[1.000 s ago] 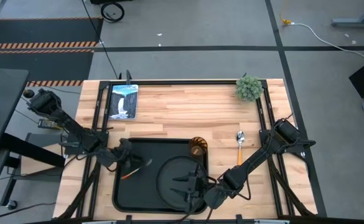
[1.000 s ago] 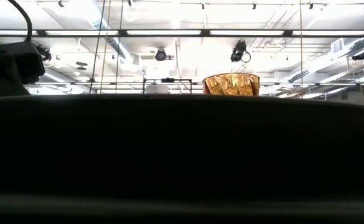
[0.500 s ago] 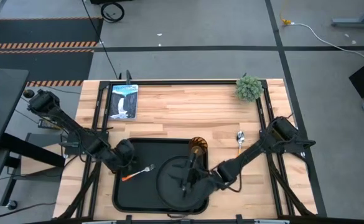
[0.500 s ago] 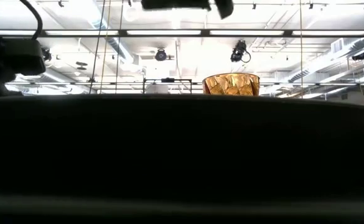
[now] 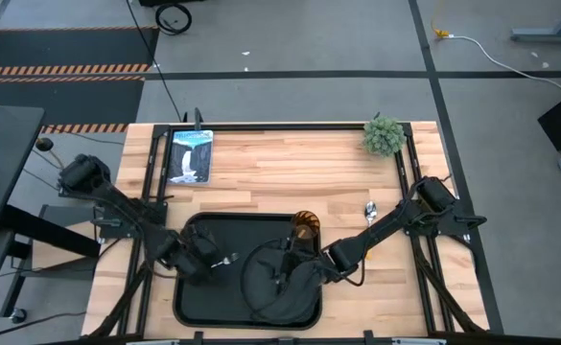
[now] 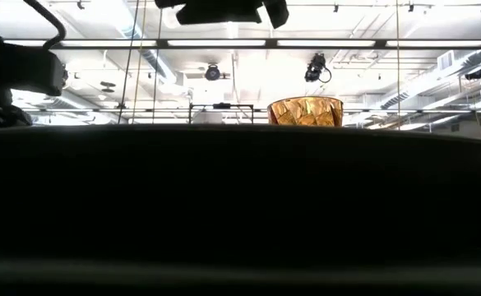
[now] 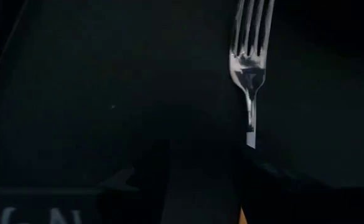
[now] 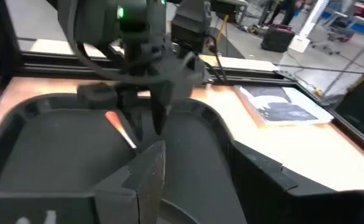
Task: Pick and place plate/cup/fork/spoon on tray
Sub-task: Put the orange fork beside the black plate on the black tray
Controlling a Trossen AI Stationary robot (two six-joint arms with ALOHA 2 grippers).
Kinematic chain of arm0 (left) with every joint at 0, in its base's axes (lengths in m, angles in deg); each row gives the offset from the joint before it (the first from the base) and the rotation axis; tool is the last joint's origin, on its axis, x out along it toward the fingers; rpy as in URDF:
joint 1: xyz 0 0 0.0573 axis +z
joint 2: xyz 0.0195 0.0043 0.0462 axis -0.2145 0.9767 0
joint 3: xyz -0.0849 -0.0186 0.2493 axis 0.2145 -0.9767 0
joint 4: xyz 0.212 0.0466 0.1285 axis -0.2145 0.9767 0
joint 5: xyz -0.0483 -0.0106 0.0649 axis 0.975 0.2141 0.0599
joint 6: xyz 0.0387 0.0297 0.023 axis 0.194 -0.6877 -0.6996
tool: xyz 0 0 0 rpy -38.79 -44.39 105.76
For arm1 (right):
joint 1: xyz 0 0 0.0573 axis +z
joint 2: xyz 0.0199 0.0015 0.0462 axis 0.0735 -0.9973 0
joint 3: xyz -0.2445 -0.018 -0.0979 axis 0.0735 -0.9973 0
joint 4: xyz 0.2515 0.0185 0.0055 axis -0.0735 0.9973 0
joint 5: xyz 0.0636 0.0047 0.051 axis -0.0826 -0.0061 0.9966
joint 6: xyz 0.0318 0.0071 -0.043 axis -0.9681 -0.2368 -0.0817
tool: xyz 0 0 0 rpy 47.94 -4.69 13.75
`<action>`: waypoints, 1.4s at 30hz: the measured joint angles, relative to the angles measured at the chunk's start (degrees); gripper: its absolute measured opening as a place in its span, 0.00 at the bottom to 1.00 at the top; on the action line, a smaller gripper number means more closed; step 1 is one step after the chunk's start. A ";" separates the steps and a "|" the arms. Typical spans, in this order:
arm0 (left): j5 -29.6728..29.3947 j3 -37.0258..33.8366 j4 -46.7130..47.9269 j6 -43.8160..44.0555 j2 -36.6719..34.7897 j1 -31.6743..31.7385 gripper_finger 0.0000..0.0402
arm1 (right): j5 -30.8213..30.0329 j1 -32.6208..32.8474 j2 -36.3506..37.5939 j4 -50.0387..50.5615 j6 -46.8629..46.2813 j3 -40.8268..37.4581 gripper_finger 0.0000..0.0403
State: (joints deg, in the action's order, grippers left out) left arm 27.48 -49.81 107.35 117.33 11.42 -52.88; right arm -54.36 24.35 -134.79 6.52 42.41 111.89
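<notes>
Both grippers are low over the tray [image 5: 186,297]: the left gripper [image 5: 206,261] sits over its left half just beside the fork [image 5: 227,259], its fingers spread and nothing held between them, as the right wrist view shows; the right gripper [image 5: 285,278] hovers above the plate [image 5: 261,264], and whether its fingers are apart or together cannot be told. Judging progress from largest to smallest, the tray lies at the table's near edge, the plate rests inside it toward the right, and the fork lies on the tray floor to the plate's left. The cup [image 5: 305,226] stands at the tray's far right corner; whether it is inside the rim is unclear. The spoon [image 5: 369,210] lies on the bare wood, right of the tray, so it remains to be fetched. Each arm reaches inward from its own side of the table, elbows bent low.
</notes>
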 joint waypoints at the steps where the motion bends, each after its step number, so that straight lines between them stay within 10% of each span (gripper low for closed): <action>1: -0.02 1.22 0.47 -0.54 1.56 0.00 0.43 | 0.67 0.09 -0.07 -0.41 -0.05 0.00 0.45; 12: -1.30 13.74 10.15 -1.99 8.01 0.20 0.43 | 8.93 1.44 -0.22 2.12 5.11 0.00 0.45; 32: 3.40 14.45 8.60 2.74 15.14 0.45 0.43 | 15.52 2.39 -0.29 5.06 8.91 -0.02 0.45; 42: 8.87 14.50 7.50 11.30 15.14 2.58 0.22 | 19.04 2.39 -0.31 2.94 9.02 -0.02 0.45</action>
State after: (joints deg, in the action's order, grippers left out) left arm 36.35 -35.31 114.85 128.63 26.56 -50.30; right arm -35.32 26.74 -135.10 9.47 51.43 111.86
